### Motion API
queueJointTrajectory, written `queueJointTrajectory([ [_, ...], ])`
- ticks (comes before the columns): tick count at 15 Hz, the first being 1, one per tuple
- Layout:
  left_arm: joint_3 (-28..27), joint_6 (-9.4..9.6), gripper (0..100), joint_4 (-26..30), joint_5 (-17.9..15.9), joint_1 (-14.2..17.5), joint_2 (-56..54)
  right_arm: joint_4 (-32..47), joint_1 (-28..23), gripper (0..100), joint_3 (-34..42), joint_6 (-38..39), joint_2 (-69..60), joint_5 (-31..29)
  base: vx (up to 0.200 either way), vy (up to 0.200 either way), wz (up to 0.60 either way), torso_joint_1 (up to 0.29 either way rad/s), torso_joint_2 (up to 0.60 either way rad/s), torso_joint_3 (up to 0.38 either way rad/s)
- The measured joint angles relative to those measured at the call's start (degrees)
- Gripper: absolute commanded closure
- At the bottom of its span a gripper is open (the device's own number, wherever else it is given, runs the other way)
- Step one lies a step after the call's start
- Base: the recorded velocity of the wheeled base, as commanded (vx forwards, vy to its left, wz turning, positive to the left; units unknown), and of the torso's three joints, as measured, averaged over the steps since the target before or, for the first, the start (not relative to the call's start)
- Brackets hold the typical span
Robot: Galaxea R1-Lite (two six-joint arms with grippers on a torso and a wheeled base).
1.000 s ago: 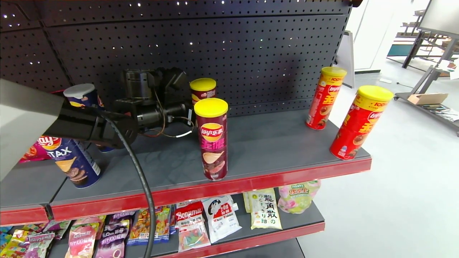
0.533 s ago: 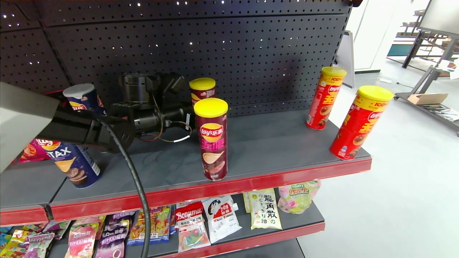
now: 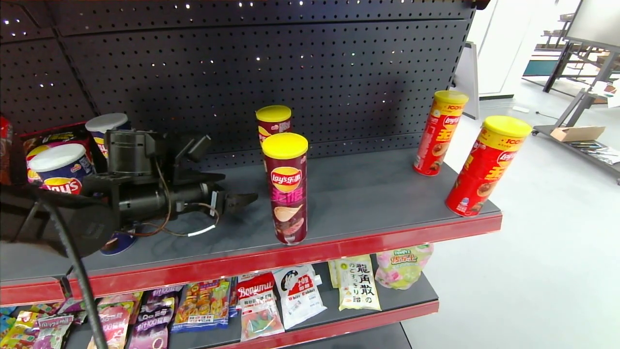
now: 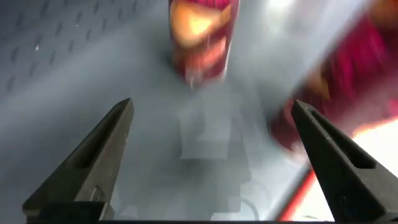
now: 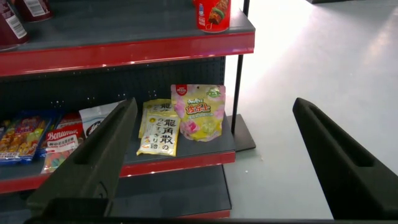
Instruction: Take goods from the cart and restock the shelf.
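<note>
The left gripper [image 3: 240, 199] hangs low over the upper shelf [image 3: 368, 198], jaws released and empty, just beside a maroon chip can [image 3: 286, 189] standing upright near the shelf's red front edge. A second maroon can [image 3: 273, 120] stands behind it by the pegboard [image 3: 290, 63]. The right gripper [image 5: 214, 106], jaws also spread and empty, faces snack bags [image 5: 160, 127] on the lower shelf [image 5: 186, 164].
</note>
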Motion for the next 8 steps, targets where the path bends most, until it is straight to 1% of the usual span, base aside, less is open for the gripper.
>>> queueJointTrajectory([
  [6,15.82,0.06,0,0.68,0.24,4.44,-14.01,0.00,0.02,0,0.00,0.00,0.00,0.00,0.000,0.000,0.00,0.000,0.00,0.000],
  [8,18.93,-0.05,0,4.60,0.60,6.07,-20.35,0.00,0.02,0,0.00,0.00,0.00,0.00,0.000,0.000,0.00,0.000,0.00,0.000],
])
